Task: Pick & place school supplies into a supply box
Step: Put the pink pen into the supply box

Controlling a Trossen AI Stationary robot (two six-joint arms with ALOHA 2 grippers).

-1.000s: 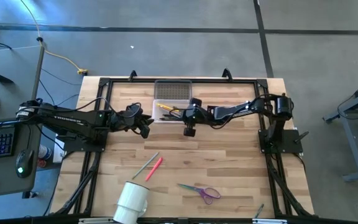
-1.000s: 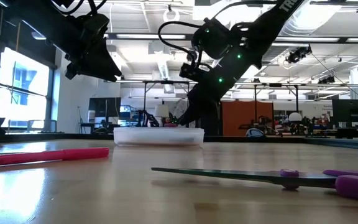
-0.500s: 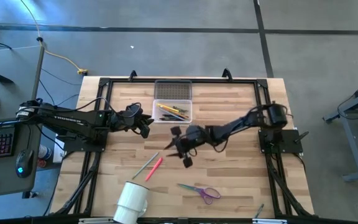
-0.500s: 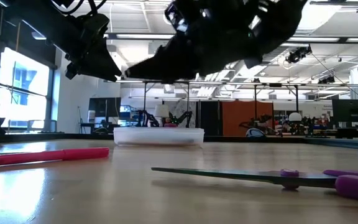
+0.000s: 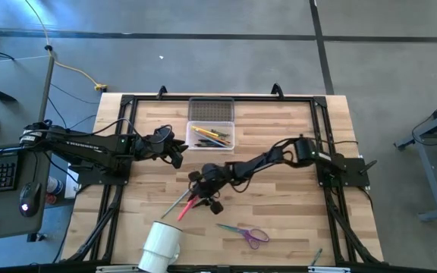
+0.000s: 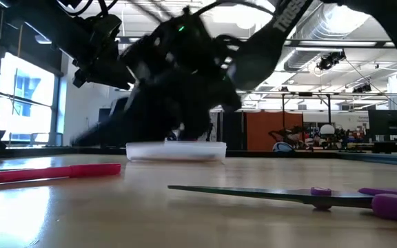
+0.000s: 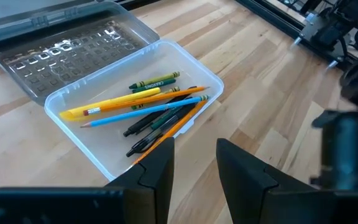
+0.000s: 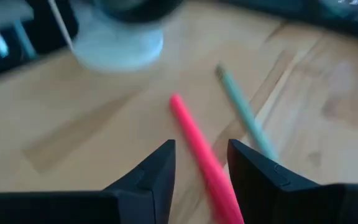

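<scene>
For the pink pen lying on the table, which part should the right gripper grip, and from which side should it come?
Probably mid-shaft, from straight above. The pink pen lies flat beside the green pencil, so the open right gripper should set its fingers across the shaft, clear of that pencil.

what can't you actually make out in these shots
- Right hand, low view: motion blur smears it, and it hides part of the supply box.
- Pink pen, right wrist view: near end runs off the picture's edge.
- Scissors, low view: handles cut off by the edge.
- White cup, high view: inside not visible.
</scene>
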